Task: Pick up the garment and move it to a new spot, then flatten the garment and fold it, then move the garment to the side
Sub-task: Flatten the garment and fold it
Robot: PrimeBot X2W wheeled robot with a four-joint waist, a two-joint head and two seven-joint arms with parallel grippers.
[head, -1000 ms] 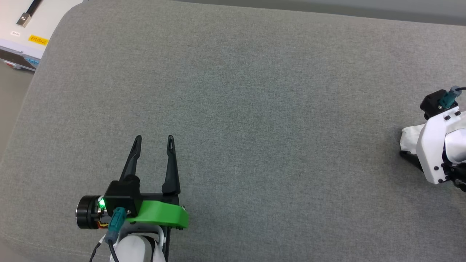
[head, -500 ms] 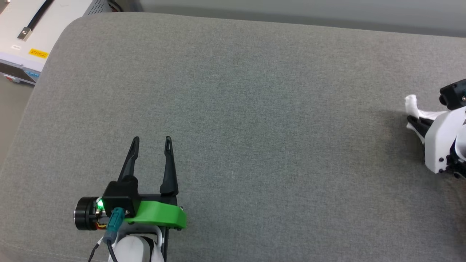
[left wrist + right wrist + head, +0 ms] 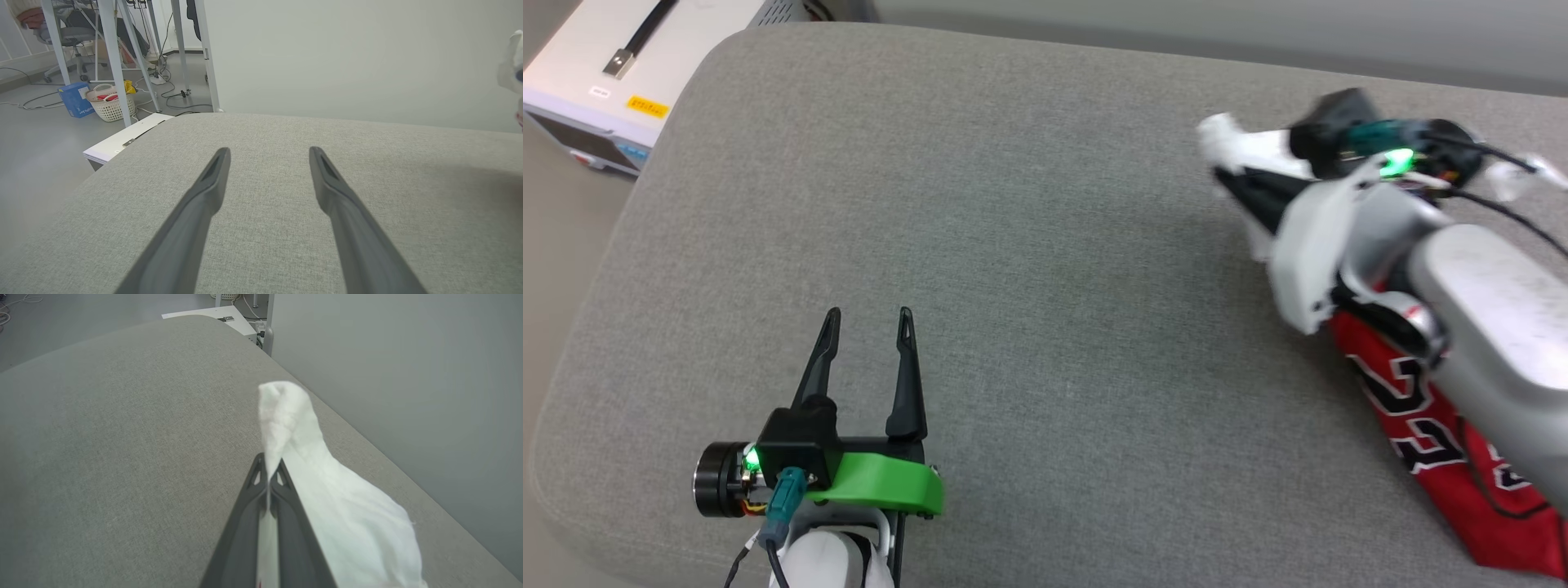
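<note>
Grey woven fabric covers a broad padded cushion (image 3: 1029,269) with rounded corners, and it takes up most of the head view. A plain pale wall (image 3: 347,57) stands behind its far edge. Off the far left corner of the cushion sits a white box (image 3: 596,73) with a small yellow label on its top. In the left wrist view, a woven basket (image 3: 110,107) and a blue box (image 3: 75,100) stand on the floor beyond it, among desk legs and cables.

The left tool (image 3: 868,314) hovers well above the near left part of the cushion. Its 2 dark fingers are spread apart with nothing between them, and bare fabric shows in the gap in the left wrist view (image 3: 269,151).

The right tool (image 3: 1221,173) is at the far right, raised above the cushion and blurred in the head view. Its fingers are pressed together on a white part of the garment (image 3: 1421,425). In the right wrist view the 2 tips (image 3: 269,460) pinch a fold of white cloth (image 3: 318,477), which stands up past the tips and drapes down to the right.

From that grip the garment trails back under the right forearm toward the near right corner of the cushion. It shows there as a long red strip with black, white-outlined lettering. A scrap of the white cloth also shows at the right edge of the left wrist view (image 3: 512,61).
</note>
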